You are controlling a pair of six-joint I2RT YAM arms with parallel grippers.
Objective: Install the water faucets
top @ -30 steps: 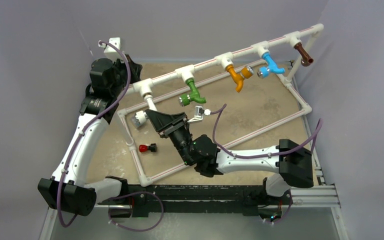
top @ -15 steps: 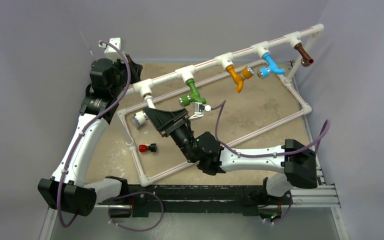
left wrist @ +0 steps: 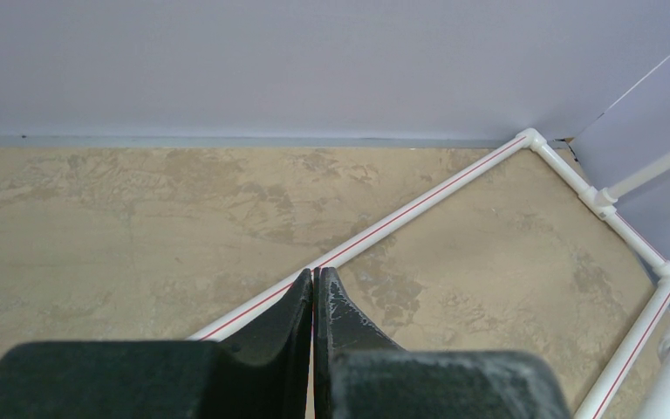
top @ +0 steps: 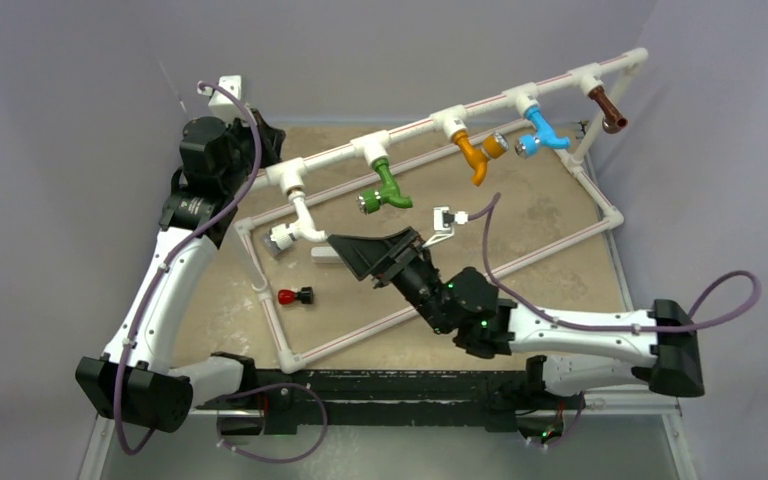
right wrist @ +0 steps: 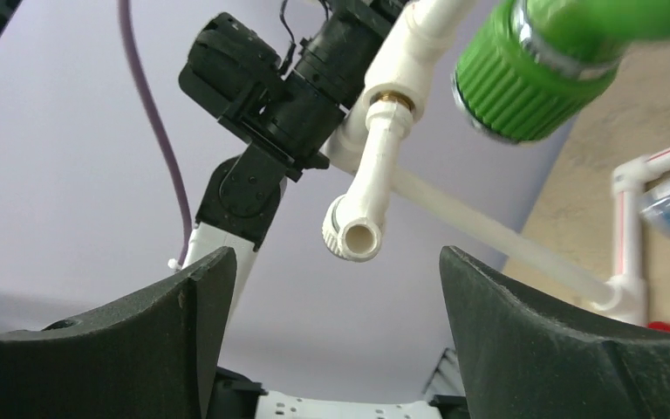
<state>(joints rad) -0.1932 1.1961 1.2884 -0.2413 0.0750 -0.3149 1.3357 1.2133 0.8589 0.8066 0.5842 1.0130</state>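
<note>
Five water faucets hang from the raised white pipe rail point(top: 415, 127): white point(top: 298, 224), green point(top: 386, 190), orange point(top: 472, 153), blue point(top: 542, 134) and brown point(top: 608, 108). My right gripper point(top: 346, 257) is open, just right of the white faucet and apart from it. In the right wrist view the white faucet point(right wrist: 373, 179) hangs beyond the spread fingers of the right gripper point(right wrist: 332, 271), with the green faucet point(right wrist: 532, 74) at upper right. My left gripper point(left wrist: 313, 273) is shut on nothing, over a floor pipe point(left wrist: 419, 207), near the rail's left end.
A white pipe frame point(top: 545, 250) lies on the tan board around the work area. A small red-and-black piece point(top: 295, 296) lies inside it at the left. The right arm's purple cable point(top: 490, 215) loops over the board. Grey walls close in behind and at both sides.
My right gripper has opened off the white faucet and drawn back to the right. The white faucet stays hanging from its fitting. The left arm has not moved.
</note>
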